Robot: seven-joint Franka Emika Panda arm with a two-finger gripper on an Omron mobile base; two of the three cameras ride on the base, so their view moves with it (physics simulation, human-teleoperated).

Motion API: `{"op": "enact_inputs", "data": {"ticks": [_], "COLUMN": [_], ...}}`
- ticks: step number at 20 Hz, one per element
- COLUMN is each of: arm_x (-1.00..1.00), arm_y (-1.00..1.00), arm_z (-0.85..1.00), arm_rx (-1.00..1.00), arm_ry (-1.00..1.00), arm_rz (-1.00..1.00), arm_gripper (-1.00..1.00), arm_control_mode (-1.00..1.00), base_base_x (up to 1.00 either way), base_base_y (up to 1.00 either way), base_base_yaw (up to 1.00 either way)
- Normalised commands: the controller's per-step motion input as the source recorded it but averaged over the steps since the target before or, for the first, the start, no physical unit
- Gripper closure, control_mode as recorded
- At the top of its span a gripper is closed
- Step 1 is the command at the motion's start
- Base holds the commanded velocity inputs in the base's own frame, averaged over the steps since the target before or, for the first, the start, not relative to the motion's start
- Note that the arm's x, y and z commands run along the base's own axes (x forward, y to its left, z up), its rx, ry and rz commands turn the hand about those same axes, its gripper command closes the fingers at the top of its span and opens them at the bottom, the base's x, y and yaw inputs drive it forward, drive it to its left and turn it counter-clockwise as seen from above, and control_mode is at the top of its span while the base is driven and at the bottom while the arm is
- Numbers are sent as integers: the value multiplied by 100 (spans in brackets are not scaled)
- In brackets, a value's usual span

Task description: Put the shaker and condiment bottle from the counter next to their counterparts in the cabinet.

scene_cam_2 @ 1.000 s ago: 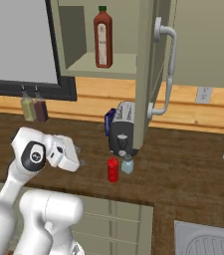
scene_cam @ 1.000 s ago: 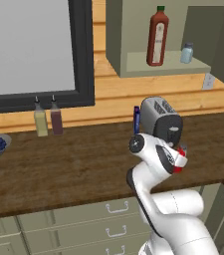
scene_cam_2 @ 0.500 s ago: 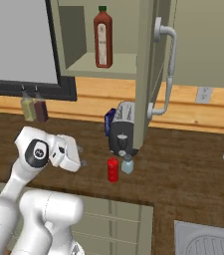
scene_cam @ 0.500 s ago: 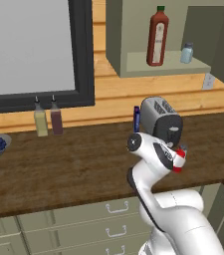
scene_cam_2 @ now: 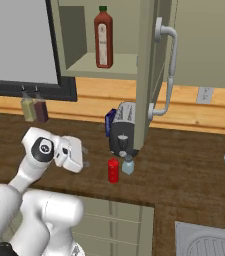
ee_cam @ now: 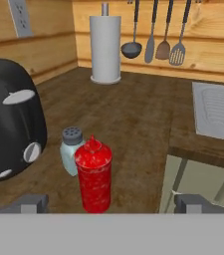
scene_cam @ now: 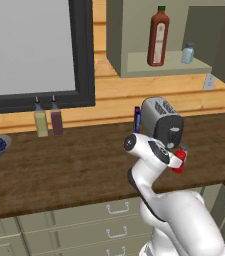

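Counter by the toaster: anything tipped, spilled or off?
Nothing stands out. The condiment bottle and shaker stand upright side by side on the counter in front of the toaster, with no spill. The gripper is open, short of the bottle.

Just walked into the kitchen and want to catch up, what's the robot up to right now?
The arm is lined up on the counter with its gripper open and empty, facing the small red condiment bottle and the pale shaker just behind it, beside the black toaster. Neither has been picked up. In the open cabinet, the tall sauce bottle stands on the shelf.
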Motion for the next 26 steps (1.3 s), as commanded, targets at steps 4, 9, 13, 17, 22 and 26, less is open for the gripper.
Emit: {"op": "enact_inputs", "data": {"ticks": [4, 9, 13, 17, 22, 26], "arm_x": [1, 3, 1, 0, 0, 0], "arm_y": [-46, -33, -27, -29, -29, -31], "arm_z": [-65, -64, -76, -63, -32, -21], "arm_rx": [0, -3, -6, -4, -1, 0], "arm_ry": [-1, -9, -16, -12, -3, 0], "arm_rz": [0, 0, 0, 0, 0, 0], "arm_gripper": [-100, -100, -100, -100, -100, -100], "arm_control_mode": [-100, -100, -100, -100, -100, -100], "base_base_x": [0, 0, 0, 0, 0, 0], "base_base_y": [0, 0, 0, 0, 0, 0], "base_base_yaw": [0, 0, 0, 0, 0, 0]}}
